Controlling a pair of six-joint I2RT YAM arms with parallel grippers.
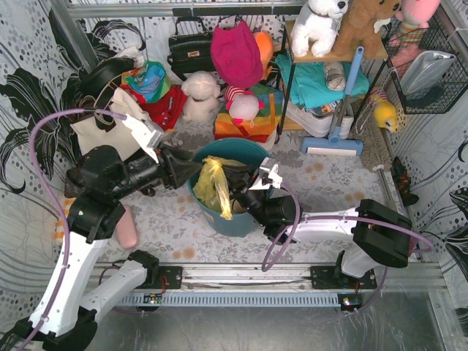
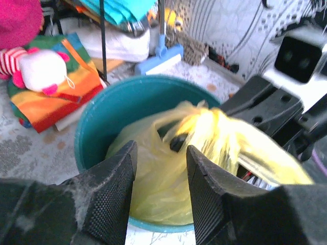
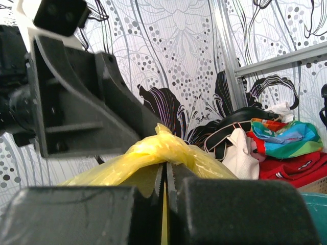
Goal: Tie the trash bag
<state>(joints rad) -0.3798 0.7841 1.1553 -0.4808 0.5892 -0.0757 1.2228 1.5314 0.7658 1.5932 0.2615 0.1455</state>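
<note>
Top external view puts the trash bag [image 1: 213,184] at frame centre, sitting in the teal bin [image 1: 241,223] with its neck drawn up between my arms. My right gripper [image 3: 166,178] is pinched tight on a fold of the film, and my left gripper [image 2: 161,158] stands parted around nothing. I judge the plastic light, limp and slippery, so I'd grab the bunched neck, not the loose body.
</note>
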